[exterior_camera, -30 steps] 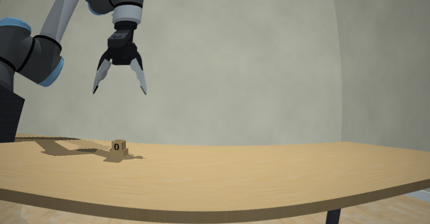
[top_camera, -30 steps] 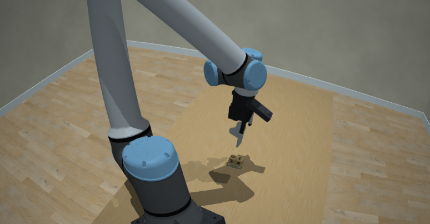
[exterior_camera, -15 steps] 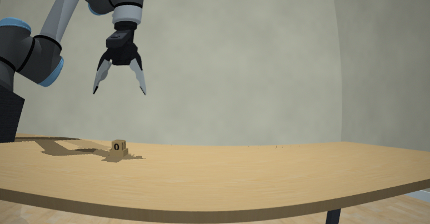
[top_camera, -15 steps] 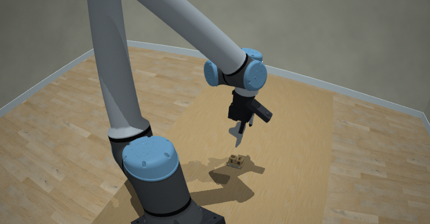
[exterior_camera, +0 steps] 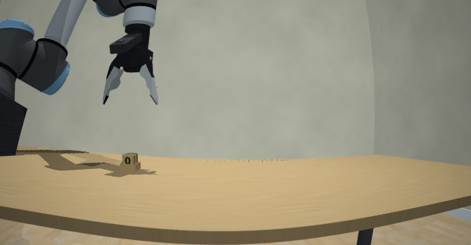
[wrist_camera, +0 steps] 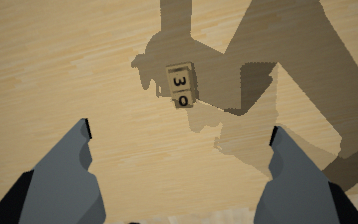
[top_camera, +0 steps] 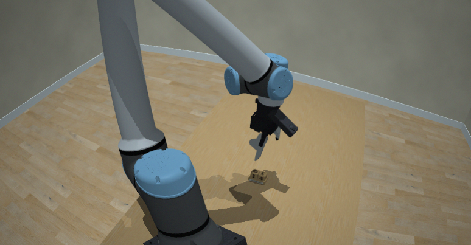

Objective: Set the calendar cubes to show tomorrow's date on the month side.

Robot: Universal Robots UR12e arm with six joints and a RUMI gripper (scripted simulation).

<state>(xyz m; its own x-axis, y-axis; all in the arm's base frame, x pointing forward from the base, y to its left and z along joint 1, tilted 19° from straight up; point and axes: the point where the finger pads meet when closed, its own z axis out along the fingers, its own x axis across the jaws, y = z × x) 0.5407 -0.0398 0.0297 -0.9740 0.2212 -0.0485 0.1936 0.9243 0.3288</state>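
Your gripper (exterior_camera: 130, 101) hangs high above the desk (exterior_camera: 263, 190), spread to its widest with nothing between the fingers. The calendar (top_camera: 258, 176) sits well below it: a small tray carrying both cubes (wrist_camera: 182, 85) side by side, flat, near the arm's base and in its shadow.

The step in hand looks like the approach, so use the height to line up before you come down. From the wrist view the cubes lie ahead of the gap between the fingers, not under it, with 3 and 0 showing on their tops; from the top view the near side reads what looks like 1 and 4 (too small to be sure, and I cannot tell which side carries the month's name). Settle that first, since it decides which cube you lift and how you turn it. Then bring one cube alone under the gripper's centre, with the fingers straddling its two free faces rather than the face touching its neighbour. Descend straight, and close only once the tips are below the cube's top edge.

The calendar is well in from every desk edge. The far and right stretches of the desk look like good room for setting a cube down and regrasping it. The near left is crowded by the arm's base (top_camera: 171, 190), so swing away from it.
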